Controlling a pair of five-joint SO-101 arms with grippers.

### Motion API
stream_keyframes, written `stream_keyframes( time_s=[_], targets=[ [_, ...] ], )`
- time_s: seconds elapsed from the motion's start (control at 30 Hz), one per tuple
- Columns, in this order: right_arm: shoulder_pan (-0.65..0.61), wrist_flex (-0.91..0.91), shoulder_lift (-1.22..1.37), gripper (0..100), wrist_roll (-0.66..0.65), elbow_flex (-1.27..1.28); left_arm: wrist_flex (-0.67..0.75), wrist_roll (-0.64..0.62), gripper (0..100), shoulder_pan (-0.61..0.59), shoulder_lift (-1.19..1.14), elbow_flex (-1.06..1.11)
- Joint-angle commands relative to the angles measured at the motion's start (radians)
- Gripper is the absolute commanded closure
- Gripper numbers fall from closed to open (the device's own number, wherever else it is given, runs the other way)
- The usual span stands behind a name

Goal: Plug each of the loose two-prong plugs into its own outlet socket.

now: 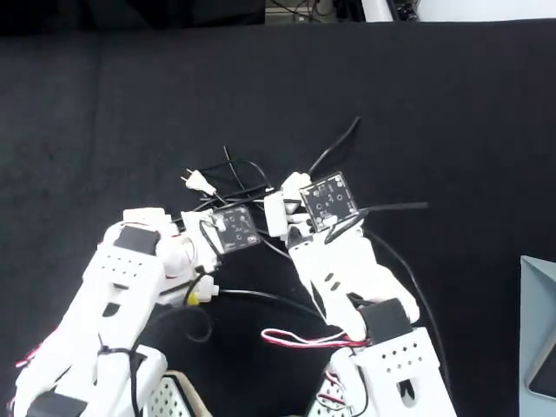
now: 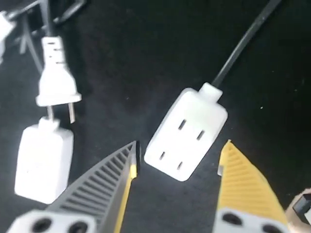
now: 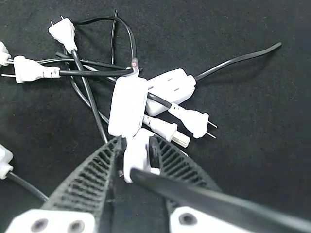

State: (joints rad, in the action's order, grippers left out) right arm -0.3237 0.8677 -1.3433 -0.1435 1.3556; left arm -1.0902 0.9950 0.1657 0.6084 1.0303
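A white rectangular plastic outlet socket [image 2: 187, 133] with four slots and a black lead is being straddled by the left gripper [image 2: 181, 144], whose yellow-edged fingers are being held wide apart on either side of it, gripping nothing. Just beside it, a white two-prong plug [image 2: 56, 82] is being pointed prongs-first at a second white socket block [image 2: 43, 162]; whether the prongs are entering cannot be told. A white plug body [image 3: 136, 155] on a thick black cord [image 3: 218, 199] is being clamped between the ribbed black fingers of the right gripper [image 3: 137, 141], its front end touching a long white socket block [image 3: 127, 104]. Around it, two socket blocks and four loose plugs are being counted among tangled black cords near the middle of the black cloth table [image 1: 452, 104].
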Motion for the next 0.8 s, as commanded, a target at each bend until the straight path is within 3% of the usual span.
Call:
stream_keyframes(
  time_s=[0.0, 0.2, 0.57, 0.77],
  targets=[
    [0.009, -0.017, -0.007, 98.7, 0.006, -0.007, 0.015, -0.005, 73, 0.038, -0.051, -0.041],
    [0.009, -0.017, -0.007, 98.7, 0.006, -0.005, 0.074, -0.032, 75, 0.028, -0.127, -0.041],
    [0.009, 0.006, -0.015, 98.7, 0.006, -0.012, 0.236, -0.063, 97, 0.038, -0.181, -0.042],
    [0.009, 0.011, -0.015, 98.7, 0.006, -0.012, 0.334, -0.324, 96, 0.041, -0.181, -0.042]
  ],
)
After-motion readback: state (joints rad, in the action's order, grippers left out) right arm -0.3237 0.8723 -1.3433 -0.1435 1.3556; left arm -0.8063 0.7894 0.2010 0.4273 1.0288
